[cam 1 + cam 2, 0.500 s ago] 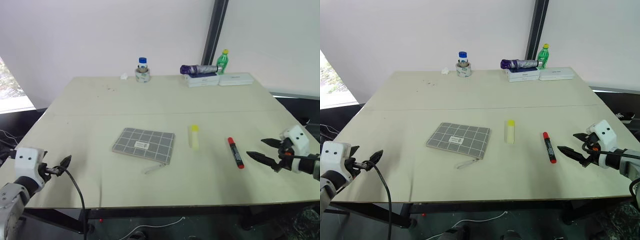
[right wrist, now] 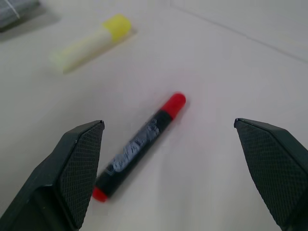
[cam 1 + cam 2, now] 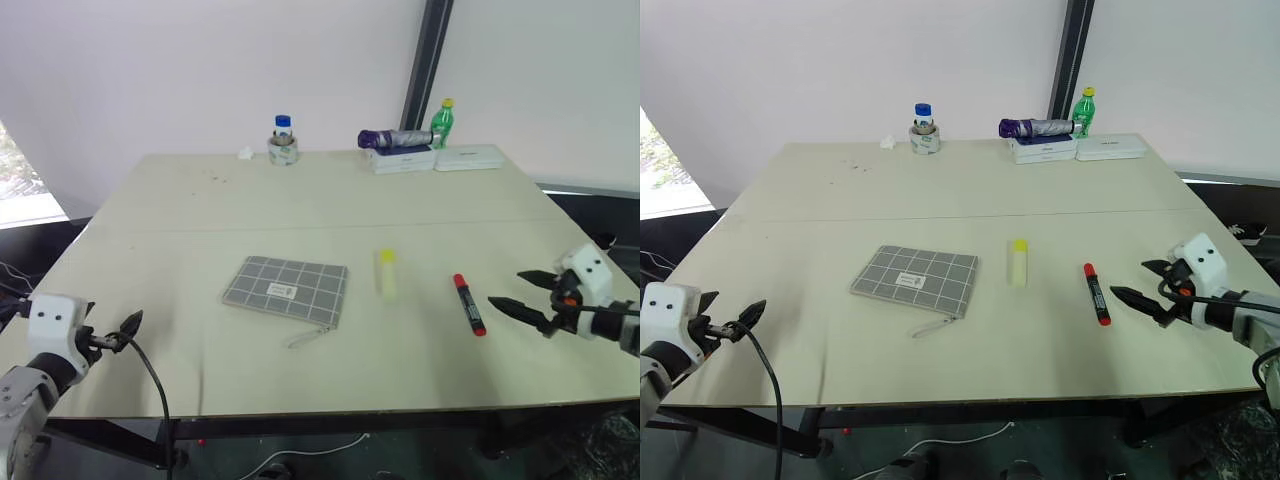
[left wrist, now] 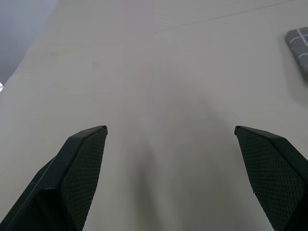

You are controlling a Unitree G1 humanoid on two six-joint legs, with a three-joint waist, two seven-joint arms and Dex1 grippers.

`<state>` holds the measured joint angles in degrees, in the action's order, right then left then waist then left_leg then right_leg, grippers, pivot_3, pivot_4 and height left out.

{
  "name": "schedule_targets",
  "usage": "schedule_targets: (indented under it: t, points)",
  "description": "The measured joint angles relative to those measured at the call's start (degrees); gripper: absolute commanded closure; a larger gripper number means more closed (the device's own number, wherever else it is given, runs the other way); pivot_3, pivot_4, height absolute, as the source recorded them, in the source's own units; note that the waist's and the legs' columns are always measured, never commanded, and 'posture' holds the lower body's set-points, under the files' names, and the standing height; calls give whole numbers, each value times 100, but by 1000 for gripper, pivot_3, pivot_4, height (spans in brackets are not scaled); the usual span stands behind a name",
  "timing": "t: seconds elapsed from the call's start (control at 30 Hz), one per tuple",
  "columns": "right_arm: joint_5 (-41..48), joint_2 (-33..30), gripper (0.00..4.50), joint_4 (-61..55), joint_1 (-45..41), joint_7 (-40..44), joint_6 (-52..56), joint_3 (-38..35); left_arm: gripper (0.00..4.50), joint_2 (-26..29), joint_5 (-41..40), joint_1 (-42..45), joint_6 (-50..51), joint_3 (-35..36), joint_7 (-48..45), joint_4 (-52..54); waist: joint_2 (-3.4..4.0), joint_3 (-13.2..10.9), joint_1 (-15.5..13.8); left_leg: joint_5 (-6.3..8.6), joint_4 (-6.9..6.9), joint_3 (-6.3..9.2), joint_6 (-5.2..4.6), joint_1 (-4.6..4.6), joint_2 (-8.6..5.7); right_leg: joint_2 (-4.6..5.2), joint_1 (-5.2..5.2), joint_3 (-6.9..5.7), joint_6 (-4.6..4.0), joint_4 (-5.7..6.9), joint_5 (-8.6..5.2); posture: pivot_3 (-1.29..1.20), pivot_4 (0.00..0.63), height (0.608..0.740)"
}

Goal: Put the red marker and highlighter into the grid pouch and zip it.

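Table [image 3: 300,200] carries all three task items, none yet handled; the step in hand appears to be the approach for the first pick-up.

Pouch [image 3: 286,289], grey with a white grid, lies flat and closed, well off to the left of the right gripper [image 3: 520,294] and forward and to the right of the left gripper [image 4: 171,132]. Its pull cord trails from the near corner. A small white label sits on its face; the print is too small to read.

Right gripper has its fingers spread wide and empty, aimed at the red marker [image 2: 139,145], which lies just ahead of the fingertips and apart from them. A dark label band runs along the marker's body; its lettering is blurred.

Highlighter [image 2: 91,42], pale yellow with a brighter cap, lies beyond the marker, between it and the pouch.

Left gripper likewise stands fully spread, empty, over bare tabletop.

Judgement: the next move calls for the right gripper to advance, straddle the marker across its width and close; the pouch's zip must be opened before anything goes in.
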<state>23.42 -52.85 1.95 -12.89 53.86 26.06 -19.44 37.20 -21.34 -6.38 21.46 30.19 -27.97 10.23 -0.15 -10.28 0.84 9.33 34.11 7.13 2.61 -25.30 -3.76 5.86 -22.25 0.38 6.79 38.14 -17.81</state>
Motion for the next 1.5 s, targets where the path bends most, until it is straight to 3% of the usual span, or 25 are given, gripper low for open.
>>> schedule_targets:
  t: [0.03,0.13,0.33,0.7,1.0,1.23,1.5]
  points:
    - [7,46,0,-135,-101,-30,20,116,29,3,78,1,-101,-35,-29,0,0,0,-3,0,0,-2,-1,0,0,0,0,1,0,0,0,0,150,736]
    - [49,467,1204,-494,-488,-249,209,454,0,78,404,1,-533,-243,-115,-78,-1,1,-9,1,0,-5,-2,0,1,0,-2,5,-1,-1,0,0,150,736]
    - [16,1258,4439,-1174,-1102,-892,820,1364,0,349,1180,295,-1631,-890,-371,-703,-2,0,-36,2,0,-5,-3,-3,-1,0,-6,10,-2,-1,1,0,150,736]
    - [-614,2535,4481,-1473,-1594,-2323,1867,2698,0,820,2747,2200,-4098,-2396,-464,-3124,-2,0,1,1,-8,-7,-3,-2,-8,-6,-21,13,24,8,15,0,150,736]
    - [-1204,2912,4481,-1051,-1984,-3007,2252,3019,0,834,3589,3537,-5777,-3481,-564,-4944,-2,0,19,1,-7,-26,-4,-2,-31,-9,-21,17,35,17,21,0,150,736]
    - [-1535,2953,4481,-790,-2091,-3127,2369,3165,0,824,3772,4173,-6395,-3840,-611,-5812,-2,1,28,0,0,-29,-5,1,-31,-12,-20,17,36,30,22,0,150,736]
    - [-1842,3383,4481,-121,-2377,-3129,2202,3535,0,709,3822,4387,-6698,-3960,-653,-6115,-3,1,28,0,8,-28,-5,3,-31,-14,-17,18,37,39,22,0,150,736]
